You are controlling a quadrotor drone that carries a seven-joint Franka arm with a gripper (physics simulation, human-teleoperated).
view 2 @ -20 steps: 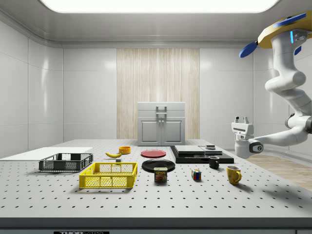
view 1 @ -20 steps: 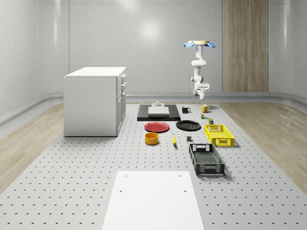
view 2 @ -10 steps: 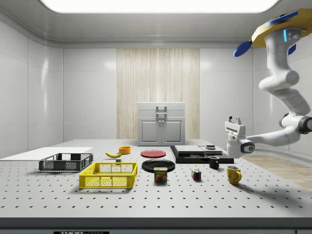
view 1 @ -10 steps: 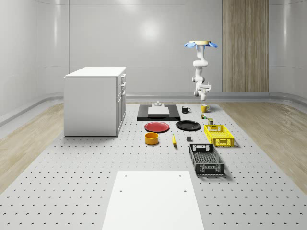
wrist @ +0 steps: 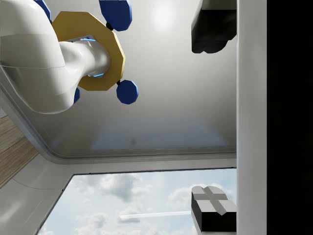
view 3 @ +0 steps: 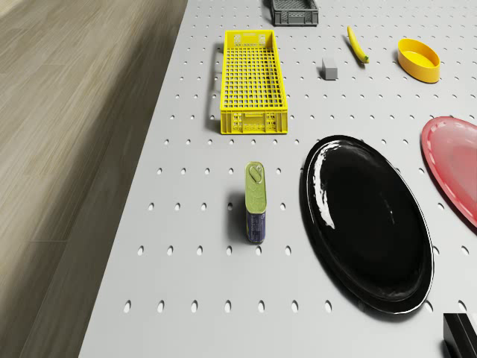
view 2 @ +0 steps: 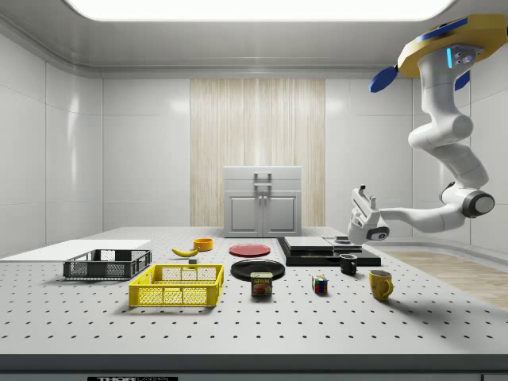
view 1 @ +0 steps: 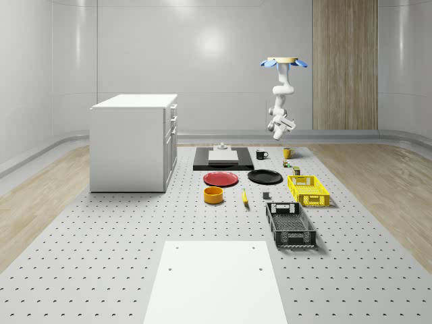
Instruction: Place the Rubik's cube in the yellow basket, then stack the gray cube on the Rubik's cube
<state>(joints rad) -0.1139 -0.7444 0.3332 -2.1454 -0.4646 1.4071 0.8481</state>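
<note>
Your drone (view 2: pixel 448 44) hovers high over the far end of the table (view 1: pixel 101 256), at the side view's right. The arm bends down and back, so the gripper (view 2: pixel 362 195) points up and away from the table, above the black mug (view 2: pixel 348 264). Its fingers (wrist: pixel 211 214) stand apart, holding nothing. The Rubik's cube (view 2: pixel 319 285) sits on the table between the Spam can (view 2: pixel 261 284) and the yellow mug (view 2: pixel 380 284), well apart from the yellow basket (view 2: pixel 178 286). The gray cube (view 3: pixel 329 69) rests beside that basket, near the banana (view 3: pixel 358 45).
</note>
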